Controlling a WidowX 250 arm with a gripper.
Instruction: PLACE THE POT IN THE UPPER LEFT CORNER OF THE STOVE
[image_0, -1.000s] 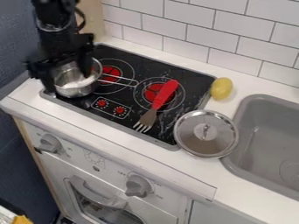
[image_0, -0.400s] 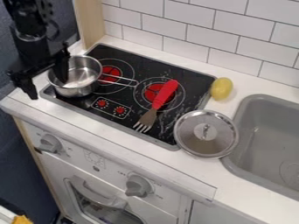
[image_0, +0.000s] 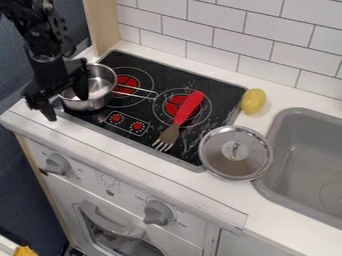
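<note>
Tool (image_0: 67, 108) wide apart over pot's (image_0: 101, 89) left side

Fingers spread, one over the pot's inside, the other outside its rim; can't tell if either touches. Pot upright, just right of the tool in view, at the stove's (image_0: 220, 90) left edge, handle pointing right, away from the tool. Further right of the tool: red-handled fork (image_0: 169, 135) on the stove, then lid (image_0: 217, 162) and yellow item (image_0: 254, 101) on the worktop (image_0: 163, 172). Sink (image_0: 288, 122) farthest right.
</note>
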